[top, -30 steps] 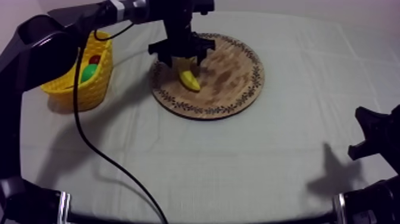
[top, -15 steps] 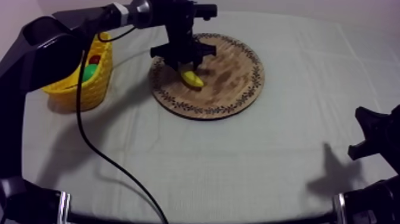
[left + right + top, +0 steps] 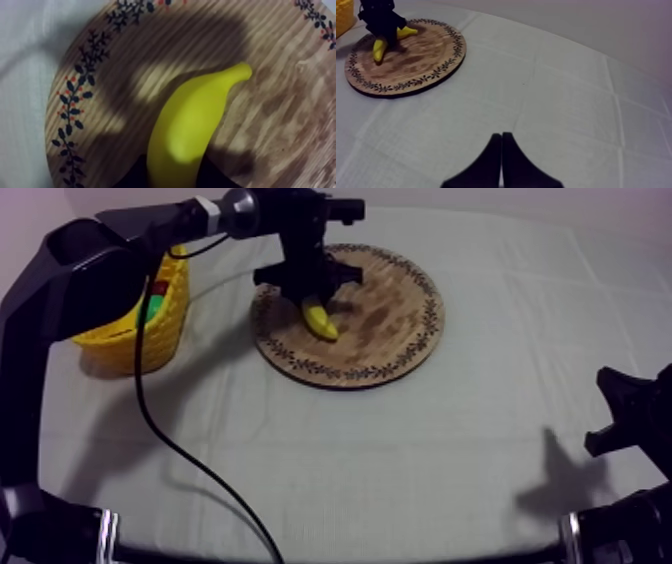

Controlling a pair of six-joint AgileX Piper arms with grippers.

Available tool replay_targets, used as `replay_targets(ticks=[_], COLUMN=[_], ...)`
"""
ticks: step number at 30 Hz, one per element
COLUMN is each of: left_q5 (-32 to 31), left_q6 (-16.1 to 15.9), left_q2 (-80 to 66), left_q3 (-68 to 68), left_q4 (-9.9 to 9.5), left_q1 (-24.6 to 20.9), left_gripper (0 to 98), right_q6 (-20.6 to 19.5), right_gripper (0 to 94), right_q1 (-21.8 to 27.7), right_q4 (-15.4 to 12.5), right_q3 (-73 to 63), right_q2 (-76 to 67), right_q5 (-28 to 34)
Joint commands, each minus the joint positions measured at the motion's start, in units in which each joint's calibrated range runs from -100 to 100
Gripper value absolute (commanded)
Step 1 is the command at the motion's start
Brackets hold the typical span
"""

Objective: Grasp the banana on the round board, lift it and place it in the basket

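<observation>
The yellow banana (image 3: pixel 321 321) lies on the left part of the round wooden board (image 3: pixel 392 318). My left gripper (image 3: pixel 309 299) stands straight down over the banana's middle. In the left wrist view the banana (image 3: pixel 187 125) fills the gap between the two black fingertips (image 3: pixel 134 174), which are still closing, so the gripper is not yet shut on it. From the right wrist view the left gripper (image 3: pixel 383 25) straddles the banana (image 3: pixel 379 48) on the board (image 3: pixel 416 65). My right gripper (image 3: pixel 501 135) is shut on nothing, low at the right of the table (image 3: pixel 622 416).
The yellow basket (image 3: pixel 130 340) stands left of the board, holding a small red fruit (image 3: pixel 160 288) and a green fruit (image 3: pixel 152 308). The left arm reaches across above the basket. Bare cloth (image 3: pixel 400 458) stretches in front of the board.
The left gripper has sunk lower onto the banana and its fingers have drawn in around it. The banana has barely shifted. The right arm has not moved.
</observation>
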Motion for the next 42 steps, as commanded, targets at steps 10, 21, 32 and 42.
replay_targets(ticks=[10,21,32,42], left_q5=[-0.6,-0.4,-0.2,-0.6], left_q6=[-1.0,-3.9,-11.9,-20.8], left_q2=[-9.4,-30.9,-49.2,-53.2], left_q3=[3.0,14.4,25.2,24.5], left_q4=[0.63,1.93,2.06,1.05], left_q1=[-1.3,-5.6,-13.6,-21.2], left_gripper=[25.4,24.3,26.1,28.1], right_q6=[0.0,0.1,0.0,0.0], right_gripper=[0.3,0.3,0.3,0.3], right_q1=[0.0,0.0,0.0,0.0], right_q4=[0.0,0.0,0.0,0.0], right_q3=[0.0,0.0,0.0,0.0], right_q2=[0.0,0.0,0.0,0.0], right_q5=[0.0,0.0,0.0,0.0])
